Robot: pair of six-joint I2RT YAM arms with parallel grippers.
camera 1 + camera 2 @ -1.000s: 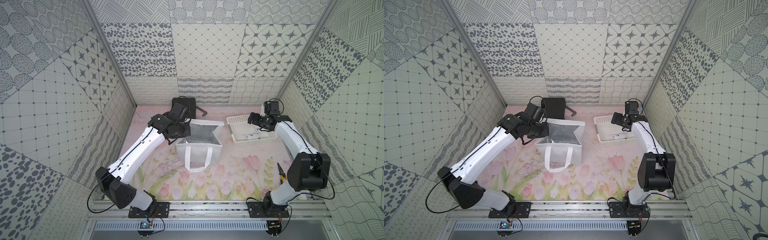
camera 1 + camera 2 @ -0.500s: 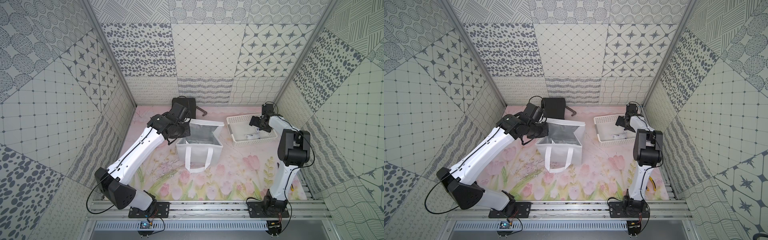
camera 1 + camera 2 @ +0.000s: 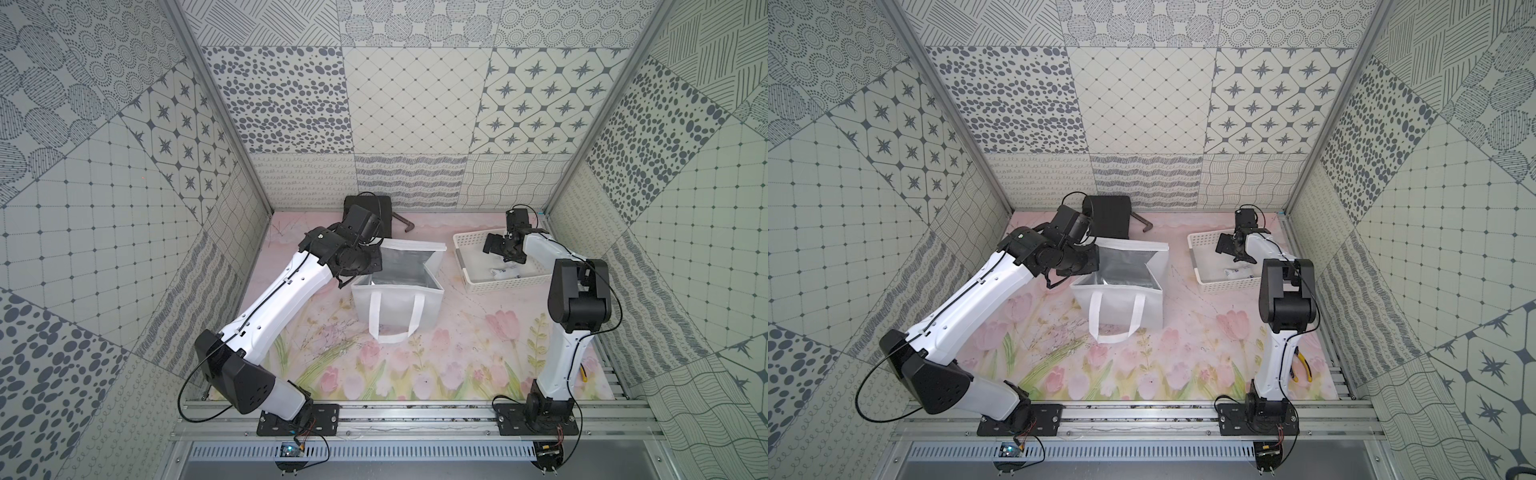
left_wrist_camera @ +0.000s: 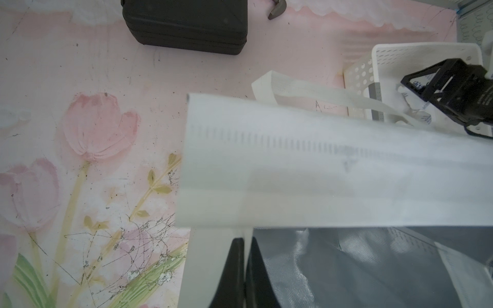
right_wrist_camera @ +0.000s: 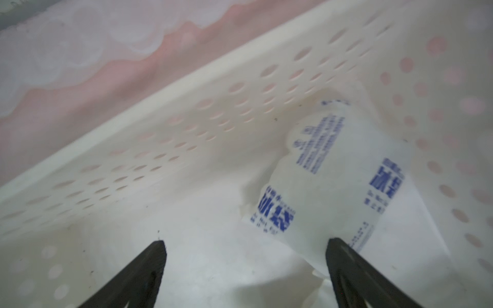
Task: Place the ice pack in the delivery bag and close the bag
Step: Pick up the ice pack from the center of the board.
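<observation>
- White film with blue print marks the ice pack (image 5: 333,181). It lies on the floor of the perforated basket (image 3: 467,243), close to a corner and well apart from the delivery bag (image 3: 397,301).
- Right gripper (image 5: 245,242): jaws fully apart, hovering low inside the basket. One fingertip (image 5: 337,246) overlaps the pack's edge; its partner stands over bare basket floor.
- Left gripper (image 4: 246,242): jaws together, clamped on the delivery bag's side wall at the rim, holding the foil-lined mouth open.
- Orientation: in a top view the ice pack (image 3: 1237,272) lies flat, printed face up, with its long axis roughly along the basket's near long wall. Which end is the seam cannot be told.
- Hazard, off-centre grasp: closing from this offset probably pinches only the film edge. The soft pouch is likely to sag and slip out in transit.
- Hazard, wall contact: the pack sits tight to the basket walls. A fingertip could strike one, dragging or tipping the light basket.
- Hazard, bag collapse: if the fabric slips from the left gripper, the mouth may fold shut.
</observation>
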